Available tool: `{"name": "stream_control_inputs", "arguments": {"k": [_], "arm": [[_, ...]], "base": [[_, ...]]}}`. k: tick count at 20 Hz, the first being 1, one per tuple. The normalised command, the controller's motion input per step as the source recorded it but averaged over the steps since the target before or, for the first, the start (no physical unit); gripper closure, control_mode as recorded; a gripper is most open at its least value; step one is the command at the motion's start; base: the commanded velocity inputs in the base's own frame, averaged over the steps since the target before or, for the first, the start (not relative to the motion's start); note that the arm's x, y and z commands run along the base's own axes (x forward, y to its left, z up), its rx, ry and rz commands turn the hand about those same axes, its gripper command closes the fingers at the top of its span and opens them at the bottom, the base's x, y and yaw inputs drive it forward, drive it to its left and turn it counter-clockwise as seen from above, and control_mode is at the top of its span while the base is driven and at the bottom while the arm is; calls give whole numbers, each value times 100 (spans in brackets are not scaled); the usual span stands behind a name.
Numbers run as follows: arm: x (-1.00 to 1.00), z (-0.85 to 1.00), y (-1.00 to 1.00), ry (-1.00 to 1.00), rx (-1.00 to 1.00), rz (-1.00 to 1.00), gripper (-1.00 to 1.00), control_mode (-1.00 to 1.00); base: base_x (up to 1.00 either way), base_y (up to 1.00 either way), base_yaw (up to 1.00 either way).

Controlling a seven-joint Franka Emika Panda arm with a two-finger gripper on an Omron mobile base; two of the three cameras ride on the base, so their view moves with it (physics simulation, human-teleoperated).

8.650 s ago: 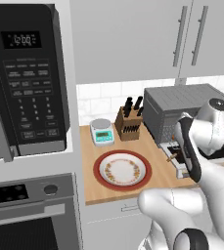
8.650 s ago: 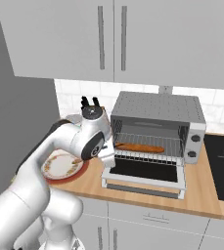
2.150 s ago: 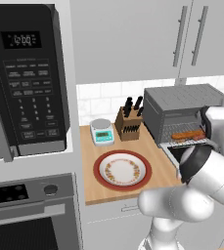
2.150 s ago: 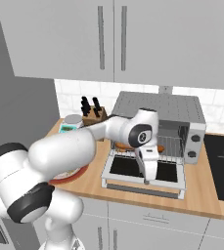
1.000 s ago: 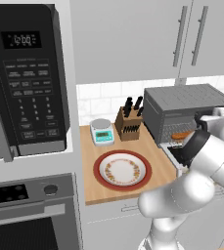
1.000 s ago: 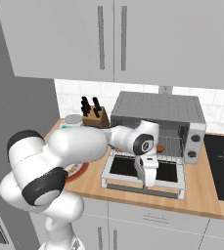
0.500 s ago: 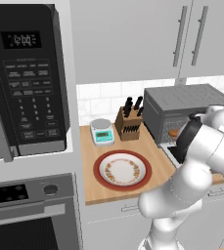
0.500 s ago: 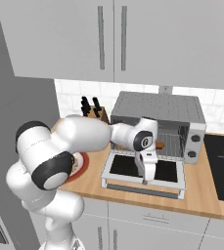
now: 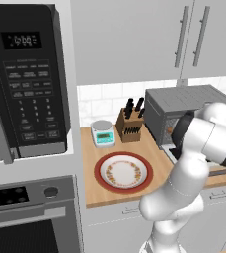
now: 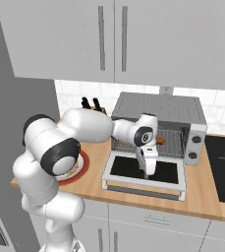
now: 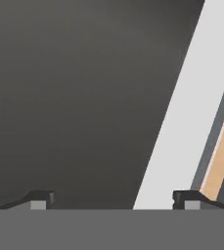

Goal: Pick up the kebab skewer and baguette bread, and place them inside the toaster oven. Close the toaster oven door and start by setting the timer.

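Toaster oven door: wide dark glass panel in a silver frame (image 10: pixel 126 168), folded down flat over the counter.
Toaster oven: silver-grey box with ridged top (image 10: pixel 159 110), an orange-brown item on its wire rack.
My gripper (image 10: pixel 149 172): pointing down at the glass, jaws apart, holding nothing.
Red-rimmed round plate (image 9: pixel 124 171): left, empty.

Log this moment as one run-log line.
pincer: open, empty, pointing down at door glass | toaster oven door: folded down, open | baguette bread: on rack inside toaster oven | plate: empty

plate (image 9: pixel 127 188) left of toaster oven (image 10: pixel 159 109), knife block (image 9: pixel 129 127) behind (scale (image 9: pixel 103 133) beside)
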Motion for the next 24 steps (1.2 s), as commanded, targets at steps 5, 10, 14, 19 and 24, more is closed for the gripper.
{"name": "stream_control_inputs", "arguments": {"k": [5, 10, 14, 19, 24], "arm": [[48, -2, 3, -9, 0, 0, -100, -100], [25, -11, 9, -14, 0, 0, -100, -100], [29, -12, 12, -14, 0, 0, -100, -100], [30, -11, 14, -8, 0, 0, -100, -100], [-22, 5, 1, -2, 0, 0, -100, -100]], "base": [[0, 0, 0], [0, 0, 0], [0, 0, 0], [0, 0, 0], [0, 0, 0]]}}
